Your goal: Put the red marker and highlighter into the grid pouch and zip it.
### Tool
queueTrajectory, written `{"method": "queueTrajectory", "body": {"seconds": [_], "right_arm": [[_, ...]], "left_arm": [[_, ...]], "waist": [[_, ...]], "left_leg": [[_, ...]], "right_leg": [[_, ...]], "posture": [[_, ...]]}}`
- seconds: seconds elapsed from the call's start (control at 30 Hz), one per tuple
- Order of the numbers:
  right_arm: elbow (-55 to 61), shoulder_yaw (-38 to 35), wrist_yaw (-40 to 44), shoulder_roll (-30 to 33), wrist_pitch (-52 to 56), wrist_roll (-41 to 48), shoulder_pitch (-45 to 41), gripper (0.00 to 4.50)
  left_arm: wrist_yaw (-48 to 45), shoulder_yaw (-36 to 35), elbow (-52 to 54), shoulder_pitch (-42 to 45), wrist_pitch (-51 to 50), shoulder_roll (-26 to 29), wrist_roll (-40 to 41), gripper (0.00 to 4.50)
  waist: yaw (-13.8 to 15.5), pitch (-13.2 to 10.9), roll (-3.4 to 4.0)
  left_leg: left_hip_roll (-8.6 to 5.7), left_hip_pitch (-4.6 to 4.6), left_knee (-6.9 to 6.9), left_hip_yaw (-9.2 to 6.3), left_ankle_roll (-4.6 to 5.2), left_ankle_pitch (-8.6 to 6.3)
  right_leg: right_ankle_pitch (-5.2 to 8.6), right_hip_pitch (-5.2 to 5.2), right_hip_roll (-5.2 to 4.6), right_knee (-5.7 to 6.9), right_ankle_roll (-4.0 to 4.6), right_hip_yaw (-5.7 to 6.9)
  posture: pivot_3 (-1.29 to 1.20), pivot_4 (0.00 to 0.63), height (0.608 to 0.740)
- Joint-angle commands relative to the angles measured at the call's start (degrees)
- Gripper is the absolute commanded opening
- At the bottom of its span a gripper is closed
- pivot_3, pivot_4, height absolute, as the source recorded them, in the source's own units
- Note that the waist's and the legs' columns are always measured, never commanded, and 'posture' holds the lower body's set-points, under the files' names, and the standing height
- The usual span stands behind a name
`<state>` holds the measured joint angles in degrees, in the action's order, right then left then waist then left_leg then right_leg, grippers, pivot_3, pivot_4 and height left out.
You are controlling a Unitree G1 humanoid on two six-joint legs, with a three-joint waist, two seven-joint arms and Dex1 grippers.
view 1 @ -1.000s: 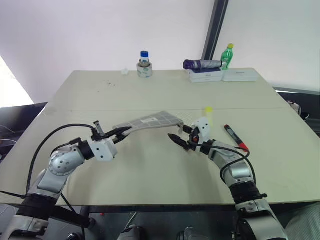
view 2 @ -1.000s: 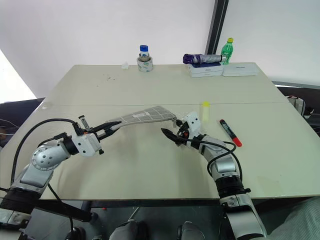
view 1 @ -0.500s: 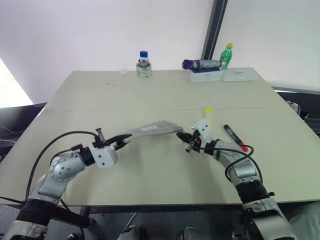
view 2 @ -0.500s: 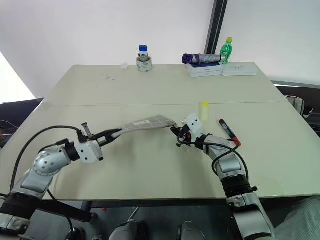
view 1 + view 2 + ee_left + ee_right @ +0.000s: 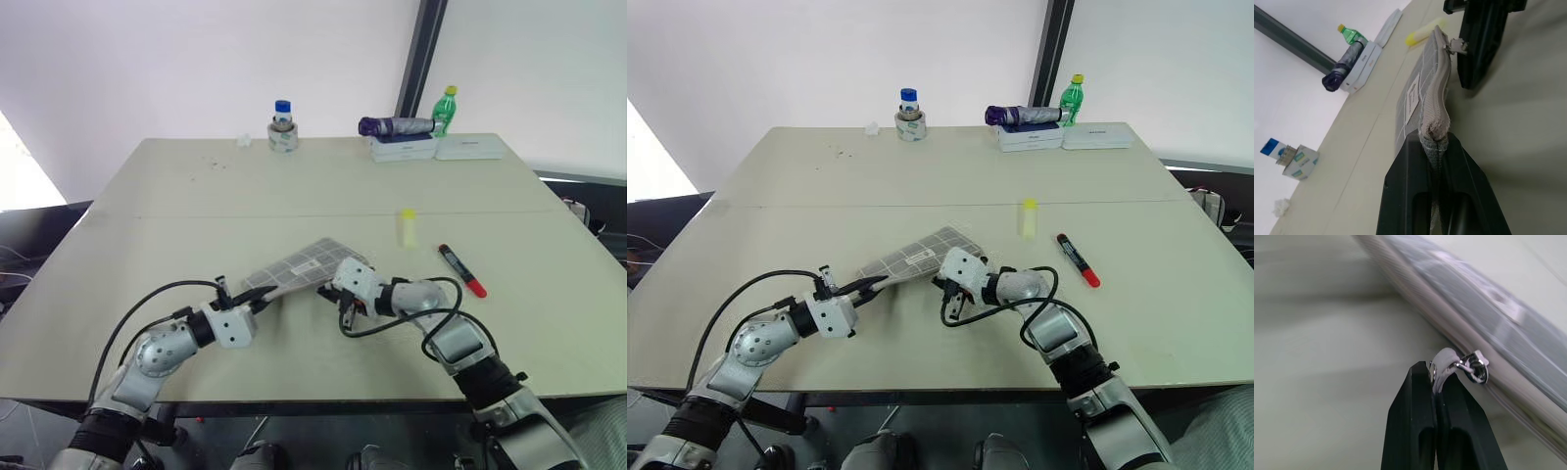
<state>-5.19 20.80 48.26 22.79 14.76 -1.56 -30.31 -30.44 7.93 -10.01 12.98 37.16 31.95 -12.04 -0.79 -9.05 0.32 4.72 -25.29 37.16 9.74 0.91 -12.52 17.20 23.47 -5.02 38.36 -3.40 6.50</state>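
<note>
The left gripper, nearest of all, had its two black fingers clamped on the near end of the grid pouch, pinching the fabric by the end of the zipper. From that grip the pouch ran away and to the right, its long axis slanting across the table toward the far right, its zippered edge facing the right arm.

Just beyond, the right gripper had its fingers pressed together on the white zipper pull, the metal slider sitting just past the fingertips against the pouch's edge. So both grippers held the same pouch, the left anchoring one end and the right on the pull partway along the zipper. The coming move probably turned on that line: the pull would have to travel along the zipper's length while the left held firm.

Farther off, to the right of the right gripper and well apart from both, lay the highlighter and the red marker, both on the table outside the pouch, nearer the right arm.
</note>
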Motion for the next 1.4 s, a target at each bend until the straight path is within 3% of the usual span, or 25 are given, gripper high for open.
{"method": "queueTrajectory", "body": {"seconds": [0.03,0.23,0.6,0.7,0.93,1.1,1.27,1.4], "right_arm": [[6.0,2.0,1.3,-2.9,0.5,1.0,-1.6,0.02],[8.5,4.5,3.3,-4.2,0.5,0.3,-2.1,0.02],[8.5,1.2,4.6,-2.7,2.2,3.1,-1.6,0.02],[8.8,-1.7,3.7,-2.9,3.7,5.3,-1.4,0.92],[13.2,-4.4,7.2,3.0,3.4,8.1,2.6,4.48],[15.9,-18.5,6.1,9.9,3.3,15.2,9.4,4.48],[16.2,-38.4,-4.2,0.0,4.5,32.2,16.3,4.48],[17.1,-43.0,-6.2,-2.0,-2.2,30.7,26.5,4.48]], "left_arm": [[1.6,0.4,0.8,1.9,-1.3,-0.9,-1.4,0.00],[2.5,2.0,0.1,3.2,-1.8,-2.3,-3.5,0.00],[3.4,1.6,0.1,3.2,-2.3,-1.9,-3.3,0.00],[3.9,1.1,0.2,3.0,-2.4,-1.9,-3.0,0.00],[5.3,0.5,0.7,2.6,-2.6,-1.3,-3.2,0.00],[6.7,-1.4,0.9,1.0,-1.1,1.0,-2.9,0.00],[8.2,-2.1,0.4,0.3,0.0,1.2,-2.5,0.00],[8.2,-2.1,-0.7,-0.1,0.9,1.5,-1.7,0.00]], "waist": [[0.0,0.0,-0.01],[0.1,0.0,-0.02],[0.0,0.0,-0.02],[0.0,0.0,-0.02],[0.1,0.0,-0.03],[0.2,0.0,-0.06],[0.1,0.0,-0.07],[0.7,0.0,-0.08]], "left_leg": [[0.00,0.00,0.00,0.00,0.00,0.00],[-0.01,-0.01,0.02,-0.01,0.00,0.00],[0.00,-0.01,0.03,-0.04,0.01,-0.01],[0.00,-0.02,0.04,-0.04,0.01,-0.01],[-0.01,-0.02,0.04,-0.05,0.04,-0.02],[-0.03,-0.04,0.04,-0.10,0.06,-0.04],[0.03,0.00,-0.02,-0.15,0.03,-0.03],[-0.02,-0.02,-0.05,-0.17,0.05,-0.04]], "right_leg": [[0.00,0.00,0.01,0.00,0.00,0.00],[0.00,-0.02,0.01,0.00,0.00,0.01],[0.00,-0.01,0.01,0.00,0.00,0.01],[0.00,-0.01,0.01,0.00,0.01,0.01],[0.00,-0.02,-0.01,0.00,0.01,0.01],[0.00,-0.03,-0.04,-0.03,0.01,0.03],[0.00,-0.05,0.04,-0.03,0.01,0.04],[0.01,-0.11,0.00,-0.10,0.00,0.11]], "posture": [[0.00,0.150,0.740],[0.00,0.150,0.740],[0.00,0.150,0.740],[0.00,0.150,0.740],[0.00,0.150,0.740],[0.00,0.150,0.740],[0.00,0.150,0.740],[0.00,0.150,0.740]]}}
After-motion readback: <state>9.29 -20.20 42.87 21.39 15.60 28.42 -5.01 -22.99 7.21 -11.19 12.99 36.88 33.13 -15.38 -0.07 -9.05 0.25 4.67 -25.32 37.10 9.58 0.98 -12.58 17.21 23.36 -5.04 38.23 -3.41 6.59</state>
